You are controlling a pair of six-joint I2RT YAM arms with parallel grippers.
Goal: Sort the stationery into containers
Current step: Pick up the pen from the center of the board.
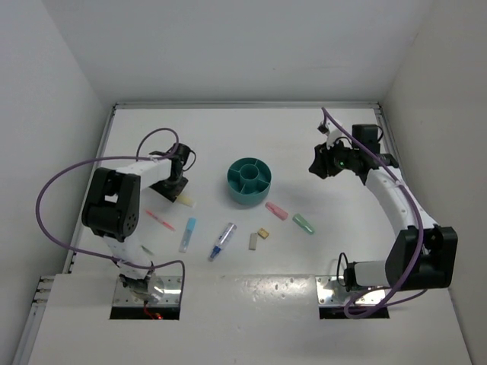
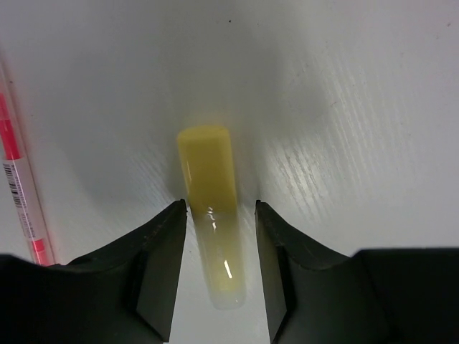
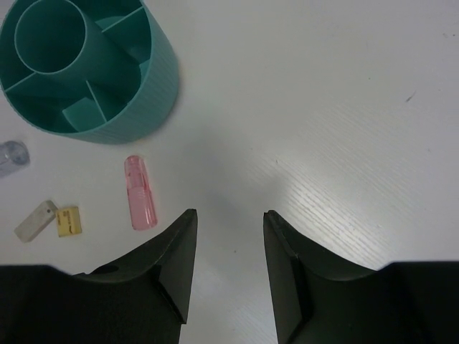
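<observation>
Yellow marker (image 2: pixel 208 179) lies flat on the table (image 2: pixel 344 107), left of the teal organiser (image 1: pixel 245 199). The left gripper (image 2: pixel 220 211) straddles it, jaws open to either side and not yet pinching. It sits nearer one finger, so closing could roll or skew it out (it looks round and glossy). The pink pen (image 2: pixel 20 193) beside it carries a printed label, too small to read. The right gripper (image 3: pixel 229 222) hangs open and empty, to the organiser's right.
</observation>
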